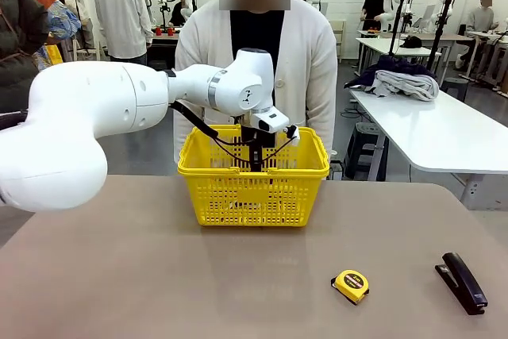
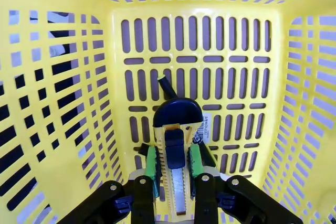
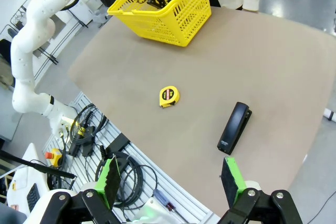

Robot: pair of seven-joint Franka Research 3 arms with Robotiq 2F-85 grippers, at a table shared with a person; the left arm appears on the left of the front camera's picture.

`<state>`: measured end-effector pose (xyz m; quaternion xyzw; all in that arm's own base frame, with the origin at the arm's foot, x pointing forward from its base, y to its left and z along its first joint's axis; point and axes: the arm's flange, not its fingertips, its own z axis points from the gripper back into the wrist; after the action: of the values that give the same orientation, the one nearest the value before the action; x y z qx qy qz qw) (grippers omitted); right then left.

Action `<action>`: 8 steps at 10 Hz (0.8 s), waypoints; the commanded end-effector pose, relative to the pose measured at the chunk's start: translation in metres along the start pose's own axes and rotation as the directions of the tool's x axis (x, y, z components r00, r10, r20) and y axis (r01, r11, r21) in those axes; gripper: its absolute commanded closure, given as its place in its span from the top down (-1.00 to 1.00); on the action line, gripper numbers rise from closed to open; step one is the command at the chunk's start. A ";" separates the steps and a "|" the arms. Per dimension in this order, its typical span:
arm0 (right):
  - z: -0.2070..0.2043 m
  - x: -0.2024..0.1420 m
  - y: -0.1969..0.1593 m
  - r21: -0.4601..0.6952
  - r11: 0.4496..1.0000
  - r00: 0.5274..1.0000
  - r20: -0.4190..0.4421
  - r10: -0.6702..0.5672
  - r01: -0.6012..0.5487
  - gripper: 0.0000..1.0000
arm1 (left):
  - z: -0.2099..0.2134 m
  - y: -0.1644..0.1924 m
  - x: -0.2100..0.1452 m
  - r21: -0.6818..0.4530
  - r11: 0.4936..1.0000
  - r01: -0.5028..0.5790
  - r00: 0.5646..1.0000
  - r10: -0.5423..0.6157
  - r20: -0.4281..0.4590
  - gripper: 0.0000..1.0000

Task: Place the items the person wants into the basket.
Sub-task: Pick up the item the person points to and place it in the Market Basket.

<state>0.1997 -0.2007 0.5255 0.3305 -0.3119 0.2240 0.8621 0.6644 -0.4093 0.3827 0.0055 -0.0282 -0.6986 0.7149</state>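
Green pads of the left hand [image 2: 174, 174] clamp the ribbed yellow utility knife [image 2: 176, 150], black tip down inside the basket [image 2: 63, 192], presumably for release onto its slotted plastic floor, where a dark pen-like item [image 2: 167, 86] lies. The right hand [image 3: 170, 182] hangs wide open, empty, well away from the basket.

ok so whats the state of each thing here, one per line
utility knife: gripped, hanging inside the basket
left claw: shut on the knife
right claw: open, holding nothing
basket: upright on the table, handles folded down
tape measure: lying on the table
stapler: closed, lying on the table
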 end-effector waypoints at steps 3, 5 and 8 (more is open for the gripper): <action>-0.002 0.000 -0.001 0.019 1.000 1.000 0.023 0.010 -0.011 1.00 | 0.008 0.016 0.014 -0.019 0.999 0.034 0.999 -0.034 0.004 0.75; -0.002 0.000 -0.001 0.019 1.000 1.000 0.023 0.010 -0.011 1.00 | 0.009 0.015 0.015 -0.020 0.999 0.035 0.999 -0.035 0.003 0.78; -0.002 0.000 -0.001 0.019 1.000 1.000 0.023 0.010 -0.011 1.00 | 0.012 0.010 0.017 -0.013 0.999 0.041 0.999 -0.041 -0.001 1.00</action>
<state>0.1997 -0.2007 0.5255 0.3305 -0.3119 0.2240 0.8621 0.6608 -0.4178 0.3869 0.0042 -0.0270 -0.7034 0.7103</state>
